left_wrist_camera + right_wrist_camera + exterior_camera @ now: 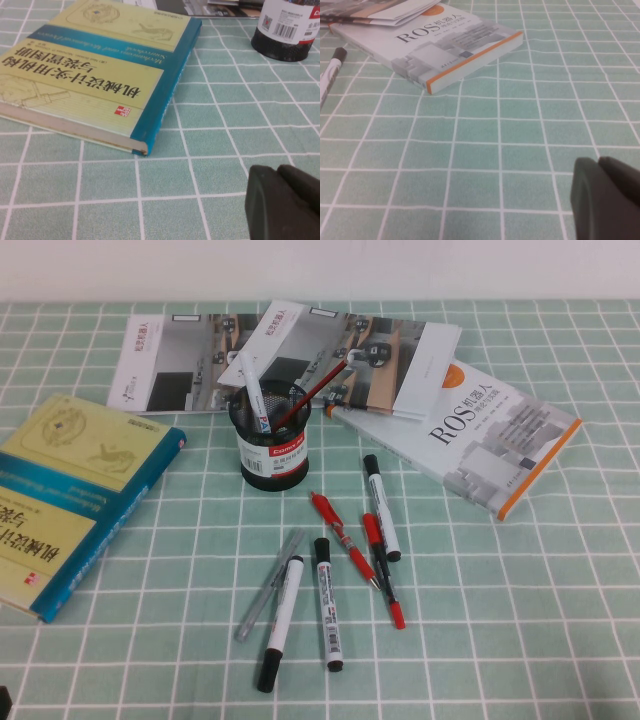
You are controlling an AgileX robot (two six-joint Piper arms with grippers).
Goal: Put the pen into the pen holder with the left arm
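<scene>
Pen: the thin grey see-through pen point(270, 585) lies flat on the counter point(520, 640), near the front. It touches the side of a white marker with a black cap point(279, 624), along its left.

Pen holder: the small black wire-mesh cup with a red-and-white band point(273, 445) stands upright in the middle of the counter, well apart from the pen. A red pen point(312, 392) and a white marker point(257, 404) already stick out of its top. In the left wrist view only its bottom part shows point(286, 31).

Left gripper: the dark left gripper point(286, 204) is low over the green checked cloth, near the yellow and blue book point(95, 70). I cannot tell if it is open or closed. It holds nothing that I can see.

Right gripper: the dark right gripper point(609, 199) is low over bare cloth, well away from the white book with the orange edge point(440, 47). I cannot tell if it is open or closed.

Other pens: two more white markers point(328, 604) point(381, 506) and two red pens point(345, 551) point(384, 569) lie to the right of the grey pen.

Books: the yellow and blue book point(70, 495) is on the left side of the counter. The white book point(480, 435) is on the right side. Two thin booklets point(300, 355) lie behind the cup.
</scene>
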